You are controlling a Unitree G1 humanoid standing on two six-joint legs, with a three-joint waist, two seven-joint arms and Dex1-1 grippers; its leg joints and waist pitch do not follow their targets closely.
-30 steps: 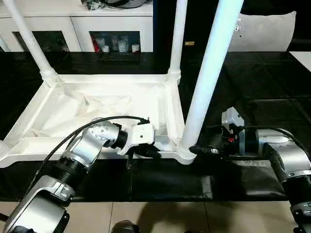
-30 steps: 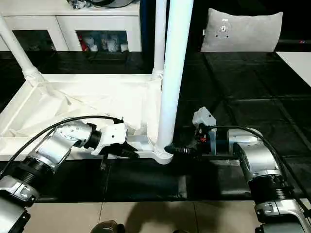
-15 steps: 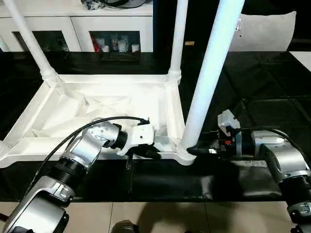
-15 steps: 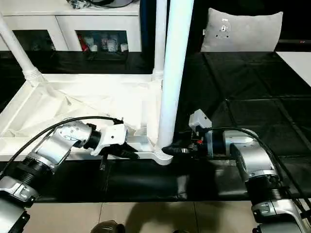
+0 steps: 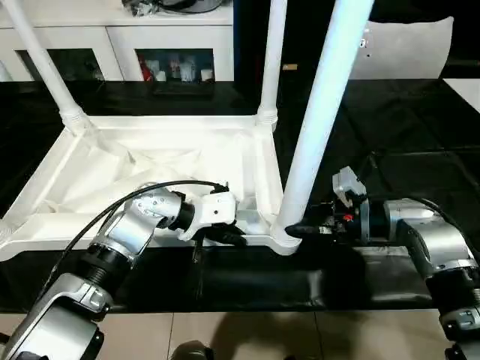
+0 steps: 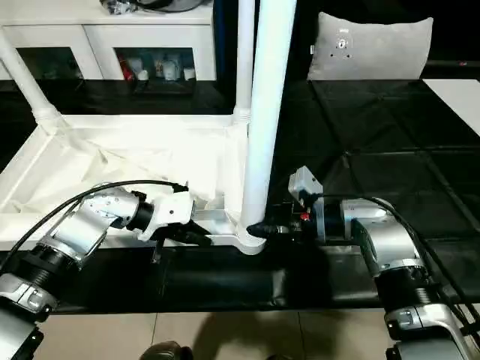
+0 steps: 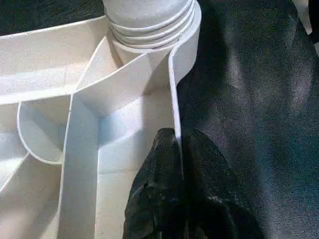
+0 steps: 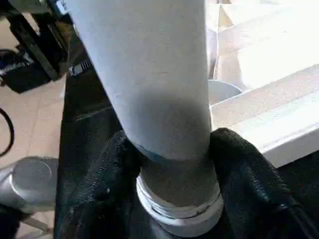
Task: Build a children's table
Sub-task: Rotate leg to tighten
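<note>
The white table top (image 5: 45, 225) lies upside down on the black mat, ribbed underside up. Legs stand in its back left socket (image 5: 41, 60), its back right socket (image 5: 274, 52) and its near right socket (image 5: 322, 112). My left gripper (image 5: 229, 236) is shut on the front rim wall (image 7: 175, 99), just beside the near right corner socket (image 7: 149, 20). My right gripper (image 5: 294, 229) reaches in from the right and is shut on the base of the near right leg (image 8: 149, 89), with one black finger (image 8: 244, 169) on each side just above the threaded collar.
A white cabinet (image 5: 120, 45) with dark glass compartments stands along the back. A grey cushion (image 6: 371, 45) rests at the back right. The black mat ends near me, with tiled floor (image 5: 247, 334) below. A black cable (image 5: 150, 191) loops over my left forearm.
My right gripper has moved slightly left and closed its open fingers, already at the near right leg, around its base. The left gripper has kept its hold on the rim.
</note>
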